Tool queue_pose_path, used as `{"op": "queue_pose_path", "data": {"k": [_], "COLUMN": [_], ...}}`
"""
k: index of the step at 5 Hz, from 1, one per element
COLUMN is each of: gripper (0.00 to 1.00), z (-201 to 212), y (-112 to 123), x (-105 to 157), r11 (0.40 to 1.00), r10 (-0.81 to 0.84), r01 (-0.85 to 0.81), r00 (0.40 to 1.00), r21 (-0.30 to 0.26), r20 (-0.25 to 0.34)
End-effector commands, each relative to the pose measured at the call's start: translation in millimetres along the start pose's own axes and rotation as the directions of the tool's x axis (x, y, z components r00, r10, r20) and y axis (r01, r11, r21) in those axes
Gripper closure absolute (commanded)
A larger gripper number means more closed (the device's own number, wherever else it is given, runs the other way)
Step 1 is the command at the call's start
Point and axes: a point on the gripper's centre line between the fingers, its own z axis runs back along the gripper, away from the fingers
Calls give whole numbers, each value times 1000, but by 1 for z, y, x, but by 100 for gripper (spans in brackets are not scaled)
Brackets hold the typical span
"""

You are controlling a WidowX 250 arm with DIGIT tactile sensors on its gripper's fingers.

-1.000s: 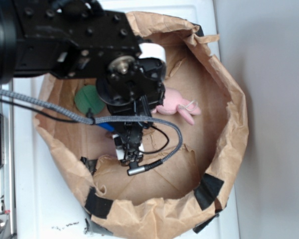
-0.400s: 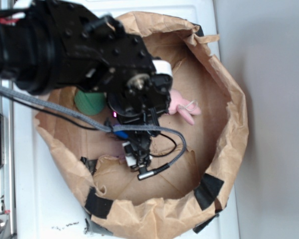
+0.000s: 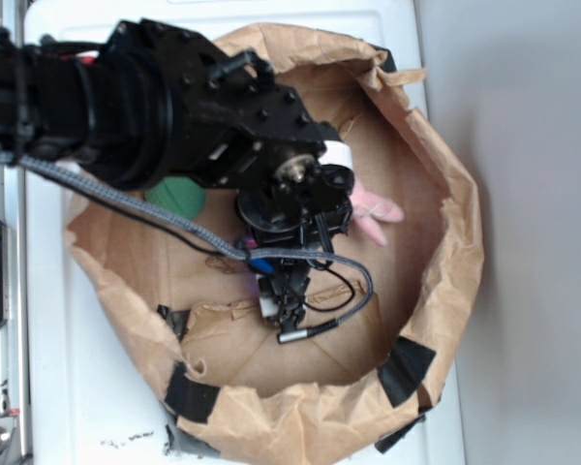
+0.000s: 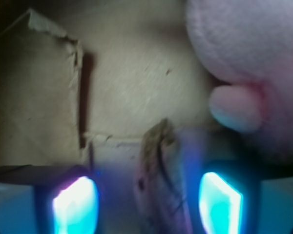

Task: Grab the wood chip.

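In the wrist view the wood chip (image 4: pixel 160 180) is a rough brown sliver lying on the brown paper, pointing away from me, between my two glowing blue fingertips (image 4: pixel 73 204). My gripper (image 4: pixel 146 202) is open, with a gap on each side of the chip. In the exterior view my gripper (image 3: pixel 283 291) hangs low inside the paper bag (image 3: pixel 436 184), under the black arm; the chip is hidden there. The pink plush toy (image 4: pixel 249 53) fills the upper right of the wrist view and peeks out right of the arm (image 3: pixel 376 208) in the exterior view.
A torn paper flap (image 4: pixel 34 92) lies at the left of the wrist view. A green object (image 3: pixel 179 199) sits at the bag's left side, partly under the arm. Black tape patches (image 3: pixel 404 373) hold the bag's rim. The bag stands on a white surface (image 3: pixel 68 387).
The arm has swung to the right and slightly down inside the bag, covering more of the pink toy and the green object. The gripper has shifted right with it.
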Motion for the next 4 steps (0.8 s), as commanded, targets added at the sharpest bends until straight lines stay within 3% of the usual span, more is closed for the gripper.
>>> {"op": "queue_pose_path", "data": {"k": [1, 2, 4], "gripper": [100, 100, 100], "z": [13, 27, 107], "y": [0, -4, -21], "x": [13, 8, -19], "r11": [995, 993, 995], "r10": [-81, -104, -99], "r01": [73, 97, 95], "r00": [990, 987, 987], "r21": [74, 64, 38], "r20": [112, 124, 127]}}
